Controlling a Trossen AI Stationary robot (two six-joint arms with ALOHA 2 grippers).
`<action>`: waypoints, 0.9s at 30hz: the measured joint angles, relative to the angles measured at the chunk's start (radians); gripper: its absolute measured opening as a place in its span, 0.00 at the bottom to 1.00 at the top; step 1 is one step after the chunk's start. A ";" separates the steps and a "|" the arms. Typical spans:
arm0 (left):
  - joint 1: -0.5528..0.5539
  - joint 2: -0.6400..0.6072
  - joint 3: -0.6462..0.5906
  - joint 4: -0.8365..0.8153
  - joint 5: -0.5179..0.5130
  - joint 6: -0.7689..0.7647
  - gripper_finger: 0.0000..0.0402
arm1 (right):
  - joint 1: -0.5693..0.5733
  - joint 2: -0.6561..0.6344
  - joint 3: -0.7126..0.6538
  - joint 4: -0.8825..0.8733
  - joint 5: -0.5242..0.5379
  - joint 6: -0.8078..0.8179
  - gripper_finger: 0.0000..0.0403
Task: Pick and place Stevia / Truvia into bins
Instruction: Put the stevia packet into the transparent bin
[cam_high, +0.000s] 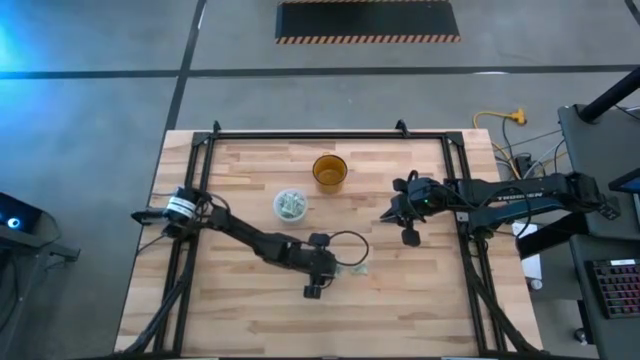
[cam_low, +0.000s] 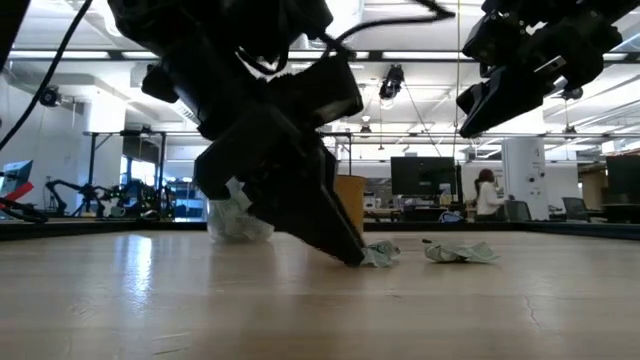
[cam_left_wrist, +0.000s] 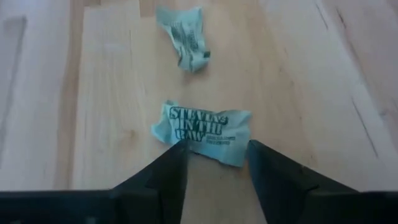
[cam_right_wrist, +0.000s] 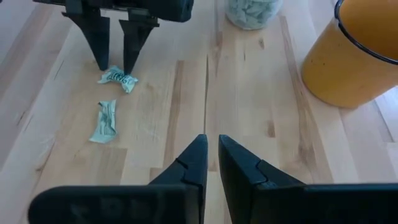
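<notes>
Left tool (cam_left_wrist: 216, 163) open, astride crumpled pale-green paper sachet (cam_left_wrist: 204, 132) flat on table; light, limp; pinch raised edge.

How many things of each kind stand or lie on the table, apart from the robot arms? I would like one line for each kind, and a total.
Loose sachets on the wood: 2 (one at the left tool, one beside it)
Whitish cup, holding sachets too packed to count: 1
Amber cup: 1
Total: 4

Two sachets (cam_right_wrist: 117, 77) lay side by side on the desk (cam_high: 250, 310), one under the left claw (cam_right_wrist: 114, 63); two cups (cam_high: 291, 205) stood behind them.
</notes>
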 joint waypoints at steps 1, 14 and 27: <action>0.002 0.001 0.001 -0.004 0.008 -0.009 0.35 | 0.000 0.000 0.000 0.001 0.000 -0.001 0.08; 0.006 -0.031 0.004 -0.045 -0.015 0.048 0.02 | 0.000 0.000 0.001 0.002 0.000 -0.003 0.08; -0.082 -0.359 -0.044 -0.459 -0.564 -0.061 0.02 | -0.001 0.000 0.001 0.024 0.000 -0.010 0.08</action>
